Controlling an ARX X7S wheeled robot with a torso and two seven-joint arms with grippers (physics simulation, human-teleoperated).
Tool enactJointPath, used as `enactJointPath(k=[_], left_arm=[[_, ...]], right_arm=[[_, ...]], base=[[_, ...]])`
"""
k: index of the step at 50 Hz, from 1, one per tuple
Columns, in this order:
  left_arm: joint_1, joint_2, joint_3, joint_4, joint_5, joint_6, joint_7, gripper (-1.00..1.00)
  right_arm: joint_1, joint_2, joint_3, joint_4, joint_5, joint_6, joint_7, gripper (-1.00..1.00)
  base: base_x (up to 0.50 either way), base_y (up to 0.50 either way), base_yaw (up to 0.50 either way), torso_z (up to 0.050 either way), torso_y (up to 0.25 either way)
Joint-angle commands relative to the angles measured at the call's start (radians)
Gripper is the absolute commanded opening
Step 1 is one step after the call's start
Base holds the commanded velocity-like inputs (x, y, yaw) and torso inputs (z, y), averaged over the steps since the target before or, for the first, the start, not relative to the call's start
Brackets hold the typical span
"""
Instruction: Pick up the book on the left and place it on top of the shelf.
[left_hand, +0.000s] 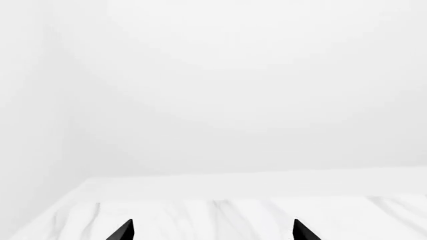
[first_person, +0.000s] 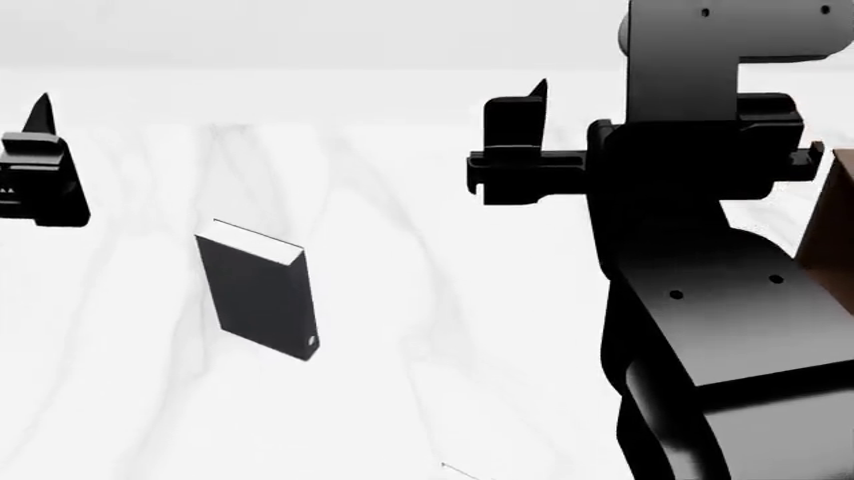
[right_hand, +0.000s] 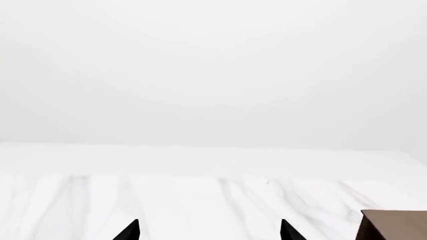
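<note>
The book (first_person: 260, 295), a thin dark-grey hardcover with white page edges, stands upright on the white marble table (first_person: 441, 330), left of centre in the head view. My left gripper (left_hand: 213, 231) is open with nothing between its tips. One of its fingers (first_person: 44, 108) shows at the far left, above and left of the book and apart from it. My right gripper (right_hand: 210, 231) is also open and empty, and its finger (first_person: 538, 92) hangs to the right of the book. The shelf (right_hand: 393, 226) shows only as a brown corner, and as a sliver of shelf (first_person: 841, 215) at the right edge.
My right arm (first_person: 707, 300) is a big black mass that fills the right side of the head view and hides most of the table there. A white wall (left_hand: 233, 85) rises behind the table's far edge.
</note>
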Motion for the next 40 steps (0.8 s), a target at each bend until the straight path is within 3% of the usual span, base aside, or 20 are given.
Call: enactJointPath(k=[1, 31, 40], left_arm=[[0.006, -0.005, 0.000, -0.002, -0.003, 0.006, -0.001, 1.00], [0.019, -0.011, -0.006, -0.010, -0.015, 0.022, -0.003, 1.00], [0.022, -0.010, -0.005, -0.009, -0.019, 0.023, -0.006, 1.00]], right_arm=[[-0.006, 0.005, -0.006, 0.001, 0.007, -0.004, 0.003, 1.00], [-0.028, 0.018, -0.036, 0.014, 0.020, -0.042, 0.007, 1.00], [0.008, 0.043, -0.101, 0.064, 0.013, 0.000, 0.005, 1.00]], base=[[0.50, 0.00, 0.00, 0.000, 0.011], [0.50, 0.00, 0.00, 0.000, 0.001], [0.04, 0.00, 0.00, 0.000, 0.002]])
